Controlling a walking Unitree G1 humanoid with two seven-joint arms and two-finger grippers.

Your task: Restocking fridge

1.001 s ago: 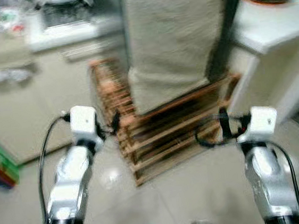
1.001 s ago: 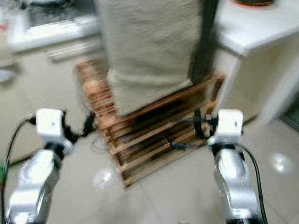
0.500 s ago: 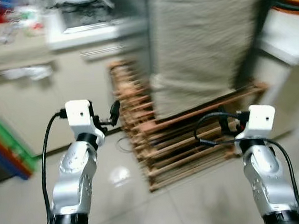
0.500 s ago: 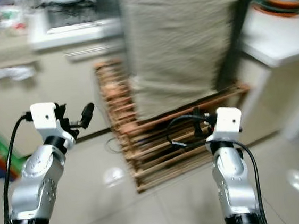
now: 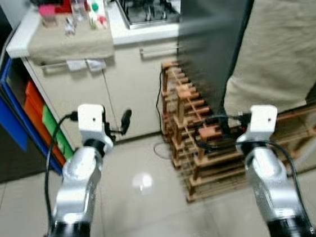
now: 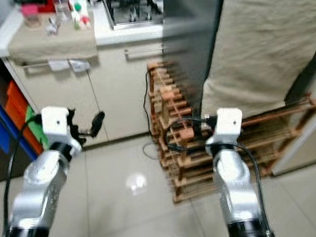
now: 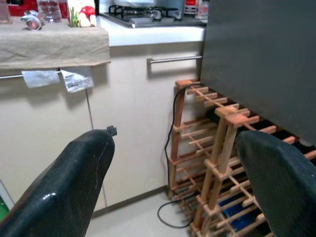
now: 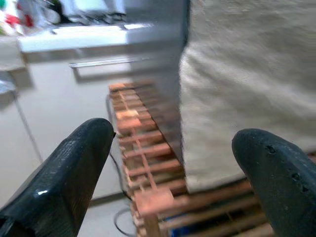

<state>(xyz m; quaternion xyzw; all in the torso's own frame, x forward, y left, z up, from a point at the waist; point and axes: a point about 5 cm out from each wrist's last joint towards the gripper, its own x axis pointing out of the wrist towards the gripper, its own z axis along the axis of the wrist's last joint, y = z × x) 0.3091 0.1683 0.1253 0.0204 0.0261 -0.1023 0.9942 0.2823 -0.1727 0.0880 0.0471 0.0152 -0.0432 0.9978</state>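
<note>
Before me, above the pale tiled floor [image 5: 156, 209], my left pincer [image 7: 173, 182] hangs with its fingers [image 7: 74, 187] spread wide and nothing between them, raised at the height of the cabinet doors [image 5: 88, 103]. My right pincer [image 8: 173, 173] is likewise wide and empty, held close in front of the wooden rack [image 5: 198, 148]. That rack stands on the floor with a black cable [image 7: 170, 148] running down beside it. On the rack sits the dark fridge [image 5: 217, 33], with a beige cloth [image 5: 281, 49] draped over its right part. Left of the fridge runs the desk [image 5: 138, 33], carrying a stove [image 5: 149, 9], and a cloth [image 5: 71, 43] with small bottles [image 5: 95, 6] on it. Further left, coloured flat boards lean side by side against the cabinet's end.
</note>
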